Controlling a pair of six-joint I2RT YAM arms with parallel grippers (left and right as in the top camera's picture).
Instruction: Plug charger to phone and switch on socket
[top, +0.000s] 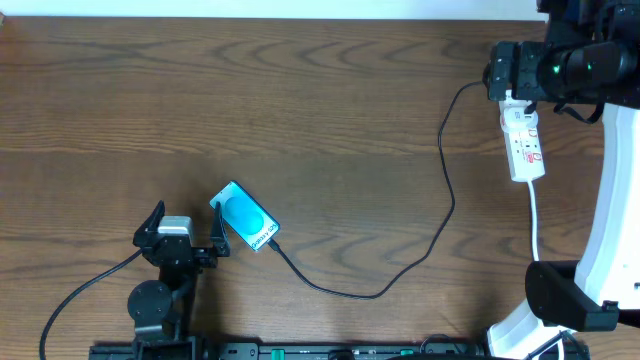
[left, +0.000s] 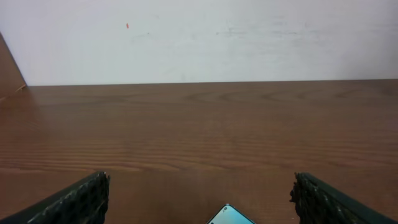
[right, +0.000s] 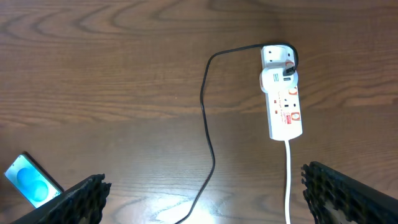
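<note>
The phone (top: 245, 217) lies flat on the wooden table with its cyan screen up, also seen as the phone (right: 31, 180) and as just a corner of the phone (left: 230, 215). The black charger cable (top: 447, 200) runs from the phone's lower right end in a long loop to the white socket strip (top: 524, 145). I cannot tell whether its tip sits in the phone. My left gripper (top: 188, 215) is open just left of the phone, holding nothing. My right gripper (top: 497, 72) hovers open above the socket (right: 283, 99) and the cable (right: 205, 118).
The socket's white cord (right: 288, 180) trails toward the table's front, past the right arm's white base (top: 560, 300). A pale wall (left: 199, 37) stands behind the table's far edge. A black rail (top: 300, 352) runs along the front edge.
</note>
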